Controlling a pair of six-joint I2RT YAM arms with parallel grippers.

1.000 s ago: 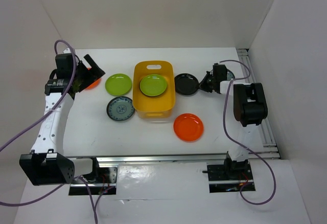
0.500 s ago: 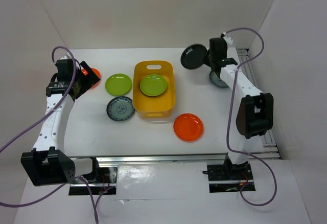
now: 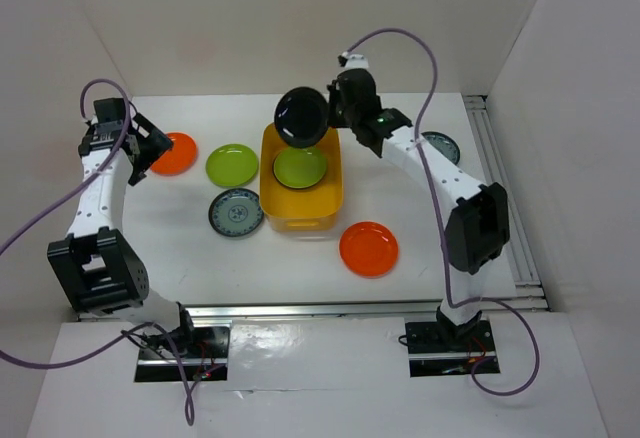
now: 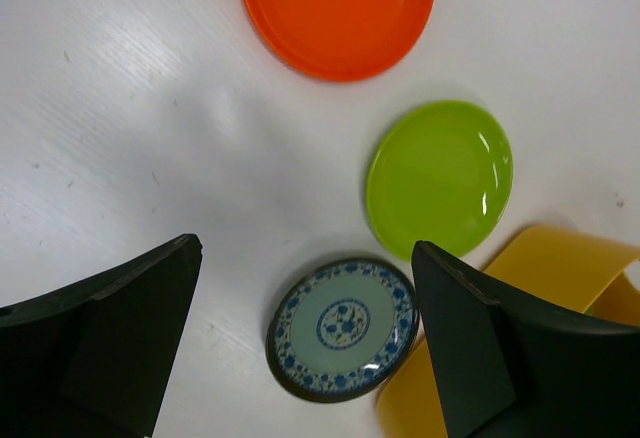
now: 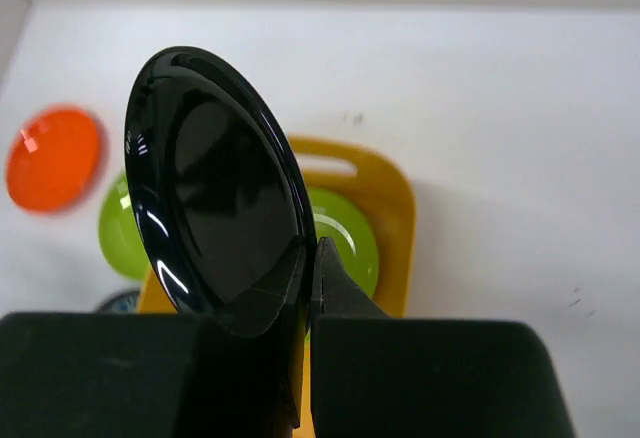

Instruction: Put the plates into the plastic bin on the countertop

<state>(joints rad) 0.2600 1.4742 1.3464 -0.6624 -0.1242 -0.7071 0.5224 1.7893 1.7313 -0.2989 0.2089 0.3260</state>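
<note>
White countertop (image 3: 180,248), boxed by plain white walls at the back and both sides.

1. Right gripper (image 5: 308,258): jaws pinched tight on the rim of the black plate (image 5: 215,188), which stands on edge, tilted, off the surface.
2. Black plate, position: in the air above the far end of the plastic bin (image 3: 300,213), near its slot handle.
3. Plastic bin, contents: one green plate (image 3: 300,167) lying flat on the floor. No other plate can be seen inside.
4. Step in hand, as judged: carrying the black plate over the bin, with the release not yet made.
5. Next move, as judged: lower the plate between the bin walls, tip it toward flat, then part the jaws so it settles on the green plate.
6. Left gripper (image 3: 150,151): jaws spread wide and holding nothing, above the left part of the table.
7. Plates on the table, left of the bin: orange plate (image 3: 174,153), second green plate (image 3: 232,165), patterned plate (image 3: 236,213). The last lies just beside the bin wall.
8. Plates on the table, right side: second orange plate (image 3: 369,248) near the bin's front corner, and another patterned plate (image 3: 440,146) partly hidden by the right arm.
9. Room for moving: the bin is wider than the plate, so the descent looks clear. The left arm is well apart from the right.
</note>
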